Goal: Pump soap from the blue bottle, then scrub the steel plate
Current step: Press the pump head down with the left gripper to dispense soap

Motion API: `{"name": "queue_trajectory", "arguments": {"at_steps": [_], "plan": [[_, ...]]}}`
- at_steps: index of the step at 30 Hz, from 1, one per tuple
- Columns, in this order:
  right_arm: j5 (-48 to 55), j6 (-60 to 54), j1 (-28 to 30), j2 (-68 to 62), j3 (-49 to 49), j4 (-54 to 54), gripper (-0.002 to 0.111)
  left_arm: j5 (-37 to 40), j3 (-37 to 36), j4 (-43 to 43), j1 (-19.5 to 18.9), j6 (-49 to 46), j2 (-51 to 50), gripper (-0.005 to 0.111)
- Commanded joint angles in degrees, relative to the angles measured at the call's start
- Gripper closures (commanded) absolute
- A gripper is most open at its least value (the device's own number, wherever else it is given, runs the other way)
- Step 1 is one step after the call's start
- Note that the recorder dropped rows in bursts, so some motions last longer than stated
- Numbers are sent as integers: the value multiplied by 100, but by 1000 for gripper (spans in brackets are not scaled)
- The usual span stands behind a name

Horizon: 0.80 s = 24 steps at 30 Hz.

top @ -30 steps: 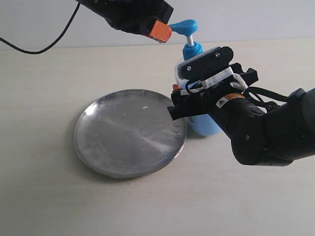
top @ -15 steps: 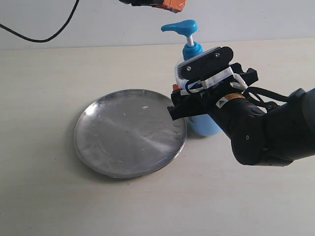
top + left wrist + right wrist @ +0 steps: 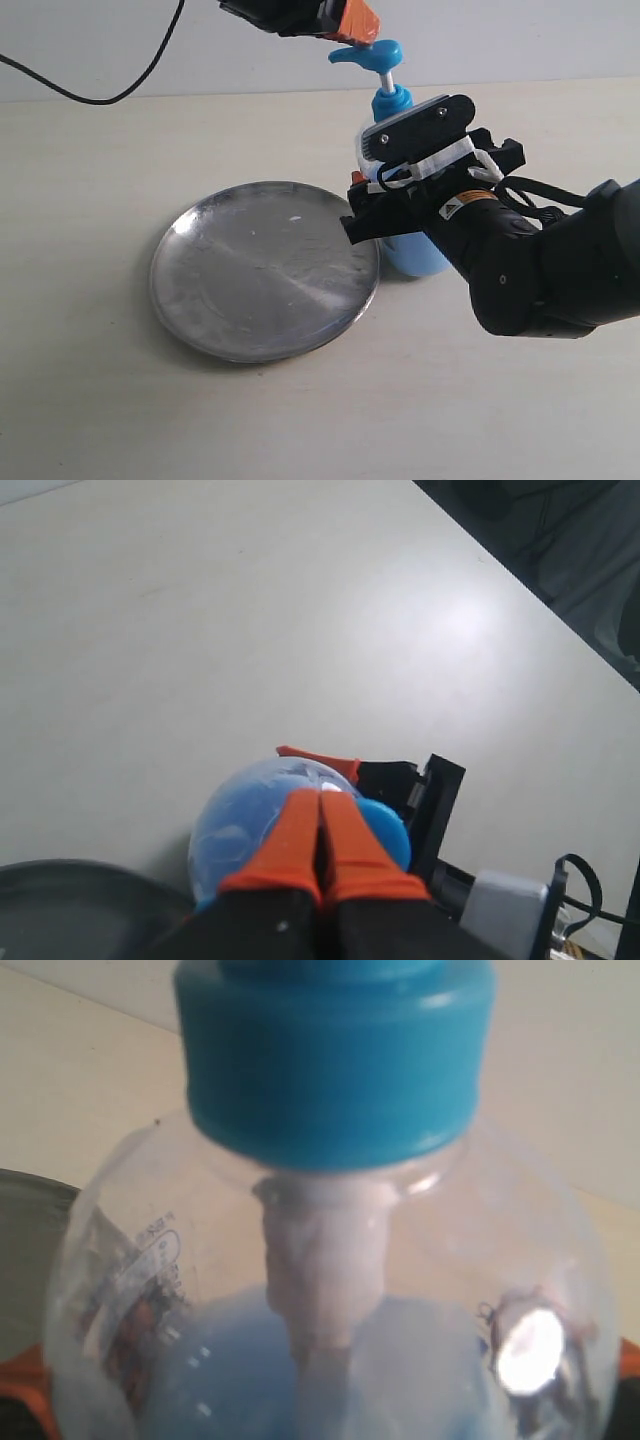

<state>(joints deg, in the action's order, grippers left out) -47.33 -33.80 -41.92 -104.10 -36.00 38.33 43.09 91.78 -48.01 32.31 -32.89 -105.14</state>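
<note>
The blue bottle [image 3: 392, 103] stands upright beside the right rim of the steel plate [image 3: 262, 272]. My right gripper [image 3: 375, 205] is shut on the bottle's body; in the right wrist view the clear bottle [image 3: 320, 1290] fills the picture, with the pale blue soap [image 3: 220, 1370] low inside it and an orange fingertip [image 3: 18, 1392] at each side edge. My left gripper [image 3: 355, 22] is shut, its orange fingers pressed together right over the blue pump head [image 3: 372, 54]. Whether it touches the pump head I cannot tell. In the left wrist view the shut left gripper [image 3: 320, 810] covers most of the pump head [image 3: 388, 828].
A black cable [image 3: 110, 90] runs along the back left of the pale table [image 3: 90, 400]. A tiny pale speck [image 3: 293, 218] lies on the plate. The right arm's dark bulk [image 3: 540, 270] fills the area to the right of the bottle.
The left gripper rose from beside the pump nozzle to the top edge, then came back down over the pump head. Bottle, plate and right gripper have not moved.
</note>
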Motion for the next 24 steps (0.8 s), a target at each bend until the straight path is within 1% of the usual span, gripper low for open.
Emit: {"name": "queue_trajectory", "arguments": {"at_steps": [1, 3, 8, 17, 24], "plan": [[-198, -71, -10, 15, -37, -109, 108, 6, 17, -301, 44, -192, -50, 107], [-198, -71, -10, 15, -37, -109, 108, 6, 17, -441, 44, -287, -50, 107], [-198, -71, -10, 15, -37, -109, 108, 95, 17, -430, 44, -319, -91, 107], [-198, -71, -10, 15, -37, -96, 108, 198, 17, -55, 44, -333, -158, 107], [-198, -71, -10, 15, -37, -96, 108, 353, 17, -42, 44, -333, -158, 107]]}}
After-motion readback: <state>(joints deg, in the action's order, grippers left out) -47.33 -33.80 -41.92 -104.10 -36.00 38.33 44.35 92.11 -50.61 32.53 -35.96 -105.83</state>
